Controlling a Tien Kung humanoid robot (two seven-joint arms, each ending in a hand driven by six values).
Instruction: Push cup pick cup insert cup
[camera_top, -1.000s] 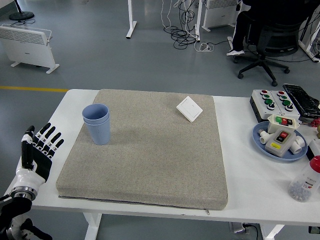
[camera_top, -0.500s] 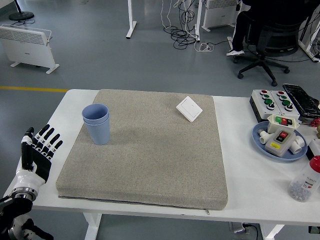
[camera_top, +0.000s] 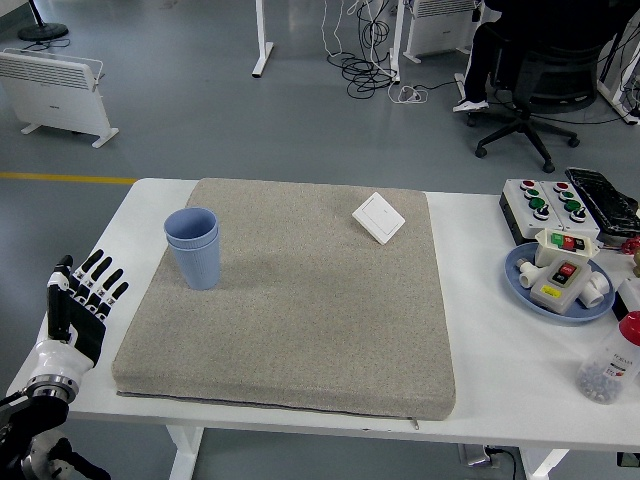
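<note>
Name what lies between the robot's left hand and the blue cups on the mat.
Head view: only bare white table and the grey mat's left edge separate the left hand from the stacked blue cups.

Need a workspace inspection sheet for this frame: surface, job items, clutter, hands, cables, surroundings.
Surface: white table with grey mat over its middle.
Job's things: blue cups, nested, upright on the mat's left part.
Clutter: white switch plate on the mat; button box, blue plate of switch parts, bead bottle at right.
Hands: left hand open at the table's left edge, holding nothing; right not in view.
Cables: loose cables on the floor.
Surroundings: heater, seated person on an office chair.
</note>
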